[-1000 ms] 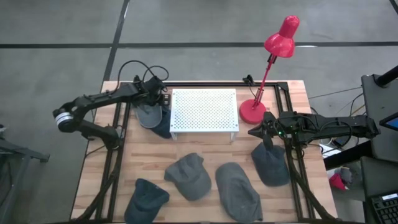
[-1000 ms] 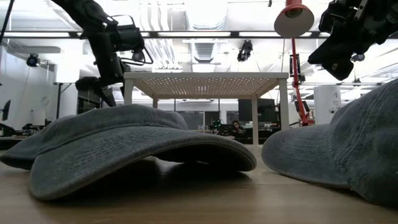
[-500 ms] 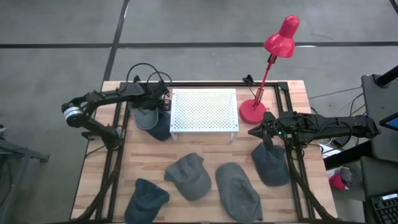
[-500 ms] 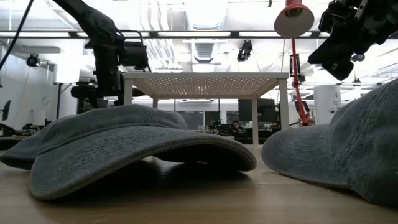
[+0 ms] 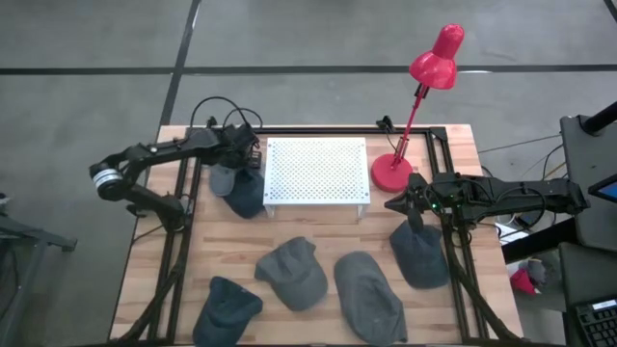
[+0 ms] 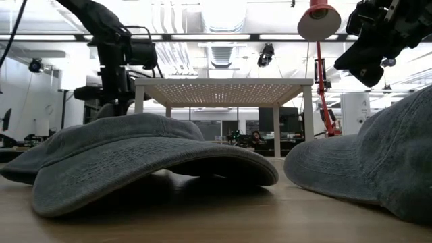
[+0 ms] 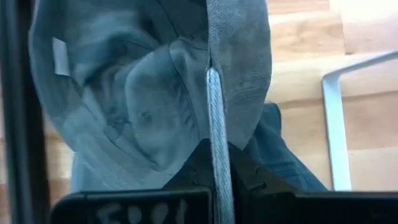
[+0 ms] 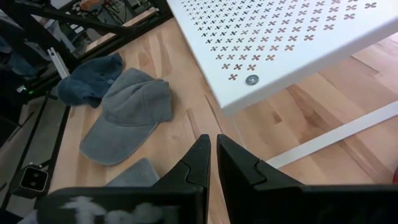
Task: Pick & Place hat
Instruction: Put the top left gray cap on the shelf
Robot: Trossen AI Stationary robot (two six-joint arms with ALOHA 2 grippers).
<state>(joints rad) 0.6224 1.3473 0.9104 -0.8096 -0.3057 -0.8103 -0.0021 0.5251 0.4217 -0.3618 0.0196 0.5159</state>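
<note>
Left pincer [image 5: 239, 157] clenched on a grey hat [image 5: 234, 183] at the white rack's [image 5: 317, 173] left edge. Right pincer [image 5: 397, 204] clenched, empty, above another hat [image 5: 420, 254]. Three hats lie nearer on the wooden worktop [image 5: 318, 236]; red lamp [image 5: 420, 96] far right.

Six hats [image 5: 292, 272], one lamp [image 5: 419, 96], one rack [image 5: 316, 173]

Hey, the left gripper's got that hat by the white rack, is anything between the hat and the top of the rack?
The left gripper is shut on the grey hat, beside the white rack at its left edge. No object sits between them. The rack's raised top means the hat must be lifted over its edge; a darker hat lies underneath.
</note>
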